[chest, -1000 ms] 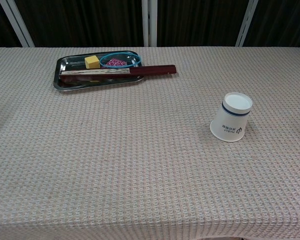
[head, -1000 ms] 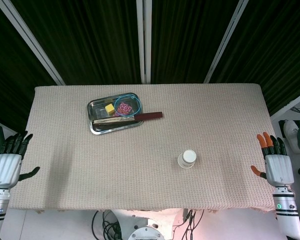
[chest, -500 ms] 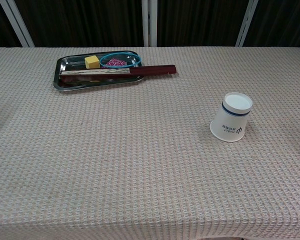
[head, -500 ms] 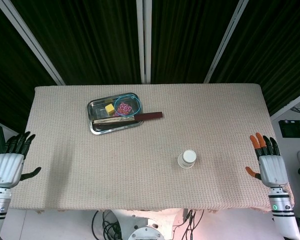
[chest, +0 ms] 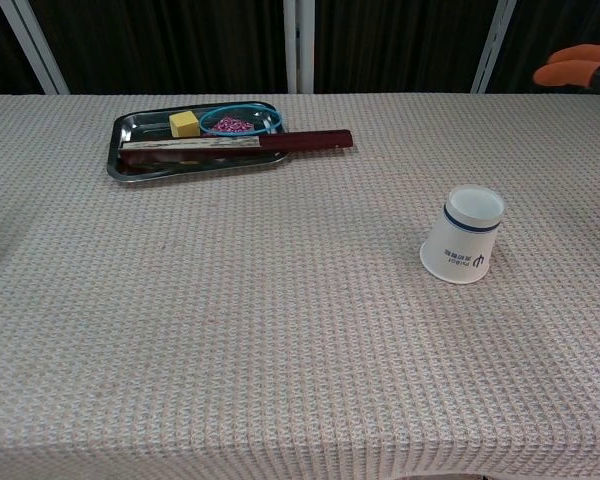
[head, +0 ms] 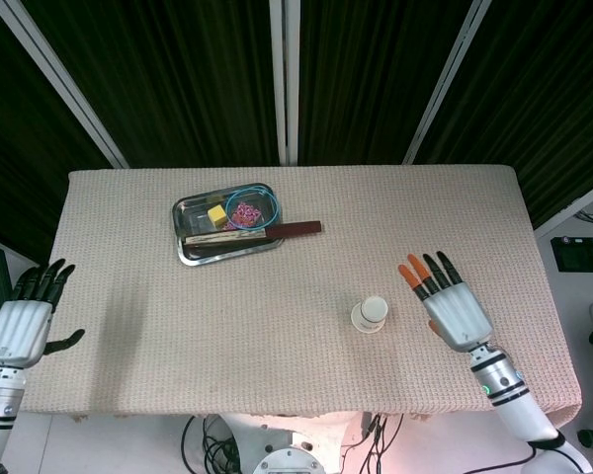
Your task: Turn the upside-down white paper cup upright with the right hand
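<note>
The white paper cup [head: 370, 314] stands upside down on the woven tablecloth, right of centre; the chest view shows the cup [chest: 463, 235] with its wide mouth down and a blue ring near the top. My right hand [head: 447, 302] hovers over the table just right of the cup, fingers spread and holding nothing; only its orange fingertips [chest: 577, 66] show at the top right of the chest view. My left hand [head: 27, 318] hangs beyond the table's left edge, fingers apart and empty.
A metal tray [head: 190, 247] at the back left holds a yellow block [head: 216, 214], a blue-rimmed bowl of pink bits [head: 247, 210] and a dark red stick [head: 295, 229] poking out over its right side. The table's near edge runs well below the cup.
My right hand has swung in from beyond the table's right edge to hover just right of the cup. The cup and the left hand stay put.
</note>
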`<action>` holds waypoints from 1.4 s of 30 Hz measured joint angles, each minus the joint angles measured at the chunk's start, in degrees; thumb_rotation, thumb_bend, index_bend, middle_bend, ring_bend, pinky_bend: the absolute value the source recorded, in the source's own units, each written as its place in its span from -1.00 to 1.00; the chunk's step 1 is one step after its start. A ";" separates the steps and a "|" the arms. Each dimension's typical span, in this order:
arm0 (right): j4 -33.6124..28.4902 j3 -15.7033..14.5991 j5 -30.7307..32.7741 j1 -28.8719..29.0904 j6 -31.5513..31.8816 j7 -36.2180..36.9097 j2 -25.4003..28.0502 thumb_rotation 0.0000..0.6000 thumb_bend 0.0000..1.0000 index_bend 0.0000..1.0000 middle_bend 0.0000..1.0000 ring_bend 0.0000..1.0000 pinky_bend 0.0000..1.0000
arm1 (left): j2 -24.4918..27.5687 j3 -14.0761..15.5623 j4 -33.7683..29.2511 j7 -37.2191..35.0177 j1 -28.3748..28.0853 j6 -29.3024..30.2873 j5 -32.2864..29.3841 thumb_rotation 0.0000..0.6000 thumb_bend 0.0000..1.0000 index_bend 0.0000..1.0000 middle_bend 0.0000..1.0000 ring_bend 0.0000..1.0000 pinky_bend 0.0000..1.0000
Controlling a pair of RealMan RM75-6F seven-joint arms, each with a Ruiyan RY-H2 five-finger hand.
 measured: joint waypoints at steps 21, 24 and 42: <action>-5.70 -2.75 21.69 15.68 -10.20 -38.74 -8.97 1.00 -0.89 -1.00 -0.80 -1.00 -1.00 | 0.56 0.25 -0.37 0.21 -0.09 -0.81 -0.66 1.00 -0.69 -1.00 -1.00 -1.00 -0.86; -4.16 -3.73 21.55 16.16 -8.92 -38.94 -10.17 1.00 -0.88 -0.96 -0.74 -1.00 -1.00 | 0.59 0.21 -0.50 0.12 -0.08 -0.92 -0.94 1.00 -0.69 -1.00 -1.00 -1.00 -0.86; 0.56 -6.74 19.06 17.93 -5.22 -36.65 -13.33 1.00 -0.81 -0.15 -0.17 -0.99 -1.00 | 1.02 0.21 -1.03 -1.05 -0.19 -1.91 -1.88 1.00 -0.69 -1.00 -1.00 -1.00 -0.86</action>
